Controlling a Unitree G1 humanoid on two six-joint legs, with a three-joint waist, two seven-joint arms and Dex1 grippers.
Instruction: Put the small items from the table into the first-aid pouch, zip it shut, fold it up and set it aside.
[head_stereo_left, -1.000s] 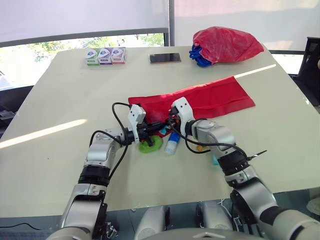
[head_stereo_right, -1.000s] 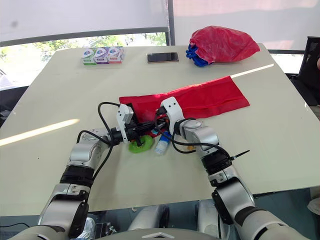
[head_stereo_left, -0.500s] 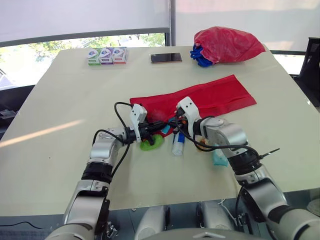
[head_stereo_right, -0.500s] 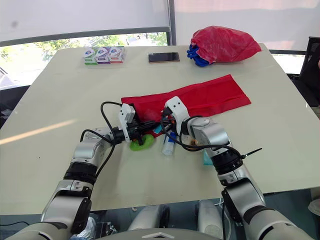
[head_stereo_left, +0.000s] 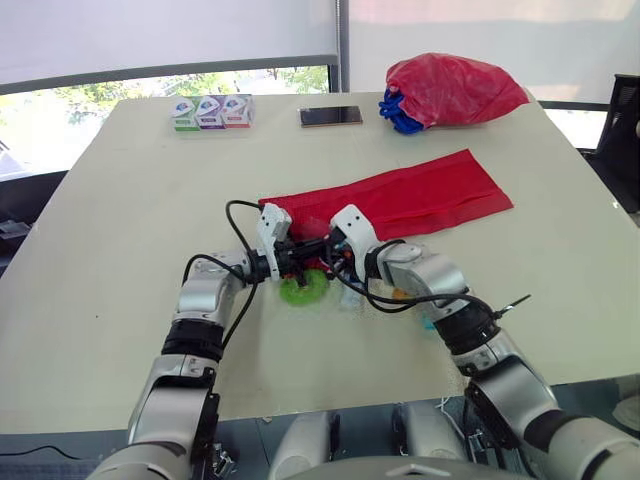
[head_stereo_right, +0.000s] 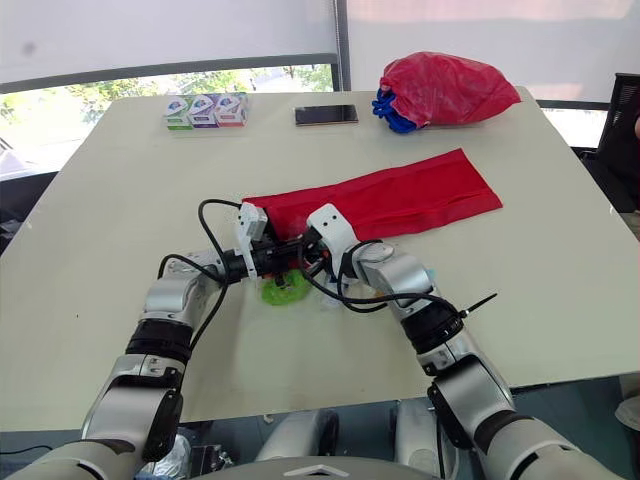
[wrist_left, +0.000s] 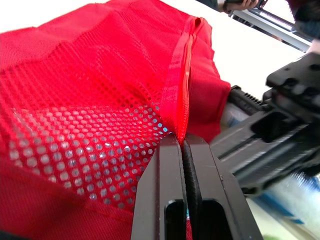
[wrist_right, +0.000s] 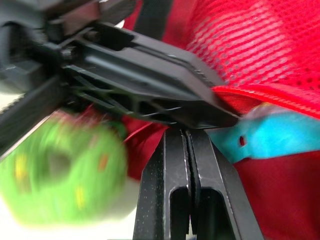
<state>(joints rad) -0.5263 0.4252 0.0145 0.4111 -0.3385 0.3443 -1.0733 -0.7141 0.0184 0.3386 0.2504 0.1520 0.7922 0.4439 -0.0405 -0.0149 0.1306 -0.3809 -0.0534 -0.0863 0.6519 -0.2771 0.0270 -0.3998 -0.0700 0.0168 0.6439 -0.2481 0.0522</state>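
The red mesh first-aid pouch (head_stereo_left: 420, 200) lies flat across the table's middle. My left gripper (head_stereo_left: 302, 258) is at its near left corner; in the left wrist view its fingers (wrist_left: 172, 165) are shut on the pouch's zipper edge (wrist_left: 182, 80). My right gripper (head_stereo_left: 326, 256) is shut, its tips pressed against the left gripper's finger (wrist_right: 140, 75) at the same corner; I cannot tell if it pinches cloth. A green round item (head_stereo_left: 303, 290) lies just in front of both grippers. A teal packet (head_stereo_left: 428, 322) lies beside my right forearm. A light blue tag (wrist_right: 280, 140) lies under the mesh.
Three small tissue packs (head_stereo_left: 210, 112) and a phone (head_stereo_left: 330, 116) lie at the table's far edge. A red plastic bag (head_stereo_left: 452, 88) with something blue (head_stereo_left: 397, 112) under it sits at the far right. The table's left half is otherwise bare.
My right gripper has moved left to meet the left gripper at the pouch's corner, and its arm now partly covers the white bottle. The left gripper has held its place.
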